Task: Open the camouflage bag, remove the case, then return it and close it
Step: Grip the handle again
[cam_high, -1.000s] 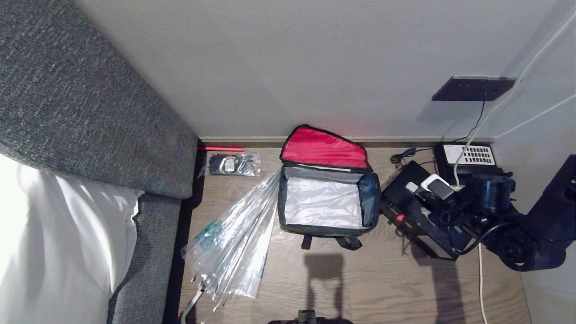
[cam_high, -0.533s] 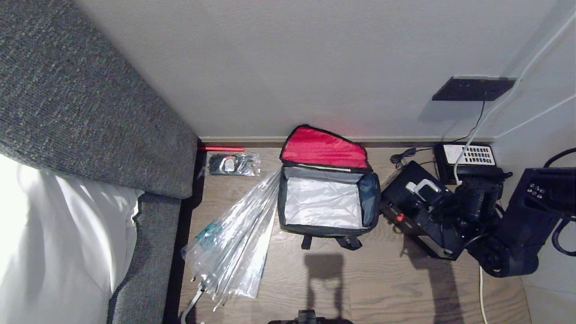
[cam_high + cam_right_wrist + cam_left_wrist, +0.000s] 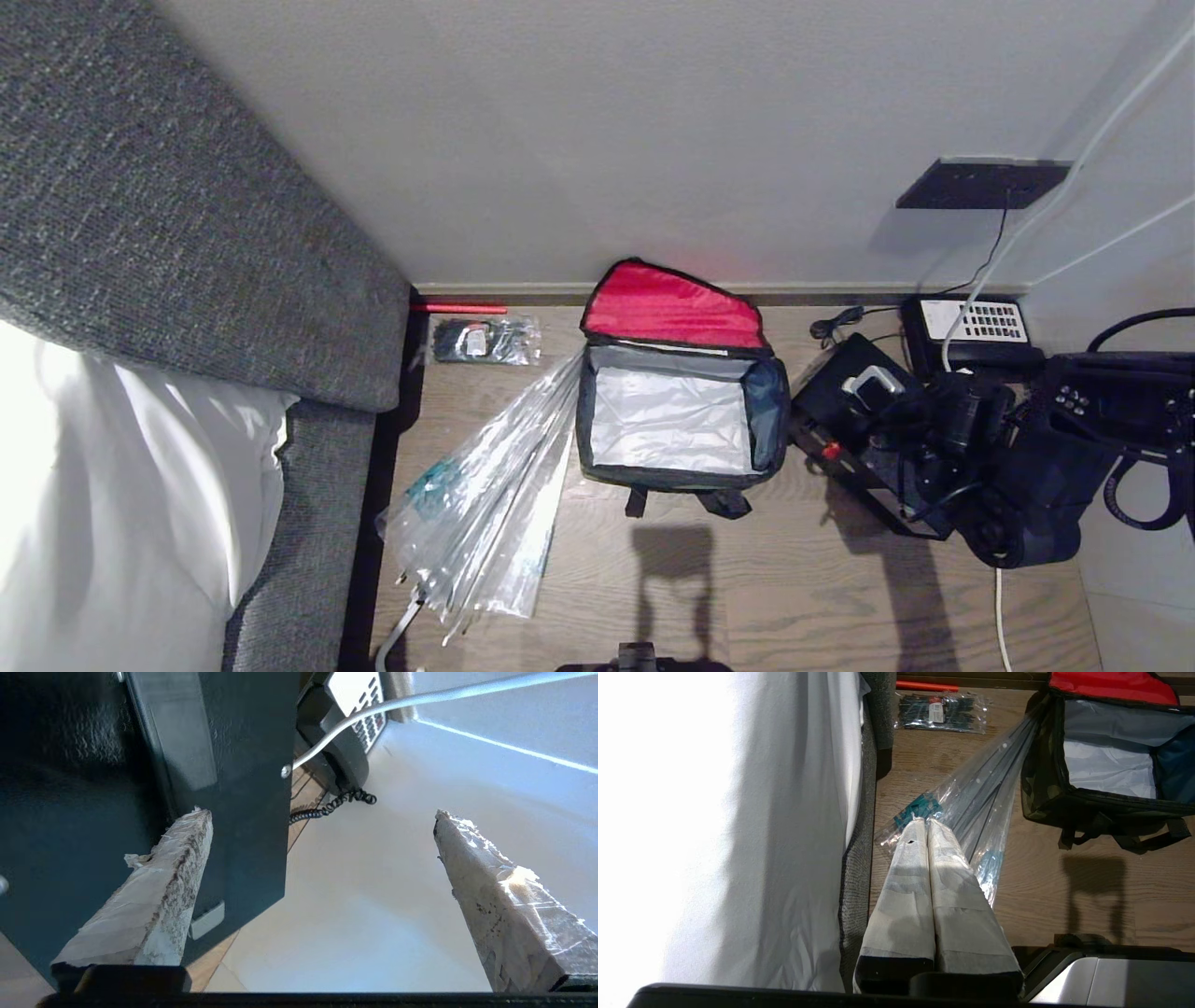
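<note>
Case (image 3: 854, 411) lying diagonally beside open bag (image 3: 677, 420)

We are seeing the camouflage bag (image 3: 677, 411) standing open on the wood floor, its red-lined lid (image 3: 674, 306) leaning back toward the wall and its pale inside showing bare. The glossy black case (image 3: 196, 788) is lying outside the bag, right of it, its flat face passing just beside one of our spread right fingers (image 3: 159, 891).
</note>
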You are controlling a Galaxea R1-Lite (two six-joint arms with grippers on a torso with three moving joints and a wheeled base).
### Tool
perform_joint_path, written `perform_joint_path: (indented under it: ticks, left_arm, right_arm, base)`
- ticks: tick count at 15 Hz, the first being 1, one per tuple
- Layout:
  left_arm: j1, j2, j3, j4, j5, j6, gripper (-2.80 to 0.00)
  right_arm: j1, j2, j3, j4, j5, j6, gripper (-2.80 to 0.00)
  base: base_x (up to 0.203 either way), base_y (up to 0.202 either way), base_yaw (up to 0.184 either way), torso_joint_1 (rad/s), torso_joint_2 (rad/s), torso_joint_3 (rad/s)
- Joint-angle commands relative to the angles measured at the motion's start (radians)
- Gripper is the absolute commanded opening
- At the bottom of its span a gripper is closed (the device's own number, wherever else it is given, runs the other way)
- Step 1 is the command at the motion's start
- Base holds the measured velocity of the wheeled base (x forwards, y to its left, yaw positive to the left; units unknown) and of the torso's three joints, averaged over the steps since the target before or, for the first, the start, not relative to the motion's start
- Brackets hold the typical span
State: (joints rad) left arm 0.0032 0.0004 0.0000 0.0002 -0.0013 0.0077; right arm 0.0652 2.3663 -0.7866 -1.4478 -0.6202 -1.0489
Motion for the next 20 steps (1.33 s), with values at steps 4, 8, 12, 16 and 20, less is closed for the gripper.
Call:
perform_joint_path:
  ticks: [4, 8, 12, 16, 20]
  left_arm:
    - [0.0, -0.002, 0.0, 0.0, 0.0, 0.0, -2.8]
    - [-0.002, -0.002, 0.0, 0.0, 0.0, 0.0, -2.8]
    - [0.0, -0.002, 0.0, 0.0, 0.0, 0.0, -2.8]
    - [0.0, -0.002, 0.0, 0.0, 0.0, 0.0, -2.8]
    - [0.0, -0.002, 0.0, 0.0, 0.0, 0.0, -2.8]
  right_arm:
    - [0.067, 0.018, -0.008, 0.001, -0.105, 0.097, 0.0]
    - [0.099, 0.07, -0.033, 0.033, -0.144, 0.172, 0.0]
    - [0.095, 0.112, -0.098, -0.004, -0.147, 0.16, 0.0]
    - [0.08, 0.128, -0.126, -0.031, -0.146, 0.113, 0.0]
    - [0.055, 0.148, -0.164, -0.031, -0.147, 0.086, 0.0]
  base:
    - [0.0, 0.0, 0.0, 0.0, 0.0, 0.0]
    - [0.0, 0.0, 0.0, 0.0, 0.0, 0.0]
    - [0.0, 0.0, 0.0, 0.0, 0.0, 0.0]
    - [0.0, 0.0, 0.0, 0.0, 0.0, 0.0]
    - [0.0, 0.0, 0.0, 0.0, 0.0, 0.0]
